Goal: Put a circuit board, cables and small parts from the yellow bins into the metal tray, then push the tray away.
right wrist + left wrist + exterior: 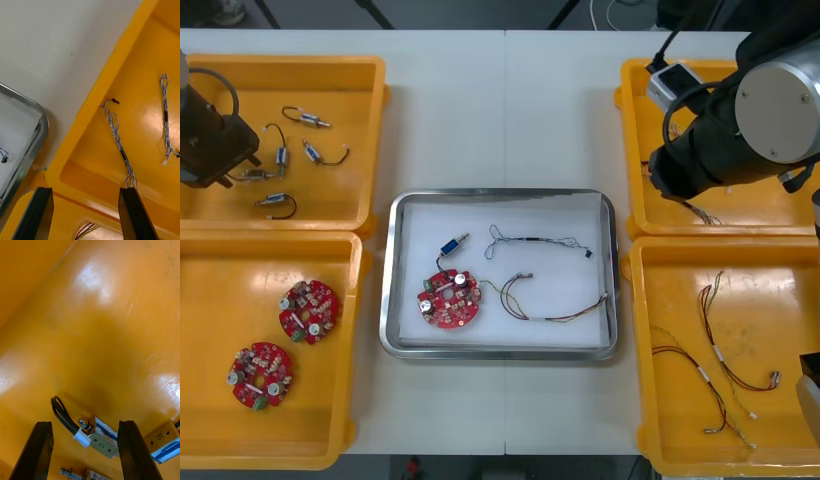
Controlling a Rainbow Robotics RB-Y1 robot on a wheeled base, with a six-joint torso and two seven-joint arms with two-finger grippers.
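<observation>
The metal tray (pixel 390 300), white inside, holds a red circuit board (pixel 448 298), a small metal part (pixel 450 246), a thin dark cable (pixel 535 240) and a red and yellow cable (pixel 552 303). My left gripper (pixel 85 423) hangs open low over the far left yellow bin (pixel 360 80), and a small metal part (pixel 100 440) lies on the bin floor between its fingers. My right gripper (pixel 86 189) is open above the inner wall of the far right yellow bin (pixel 93 108). A twisted blue and white cable (pixel 117 135) runs up to its finger (pixel 131 210).
Several small metal parts (pixel 305 118) lie in the far left bin. Two circuit boards (pixel 309 311) sit in the near left bin (pixel 350 400). Red and yellow cables (pixel 720 360) lie in the near right bin (pixel 642 400). Another blue and white cable (pixel 165 116) lies farther inside the far right bin.
</observation>
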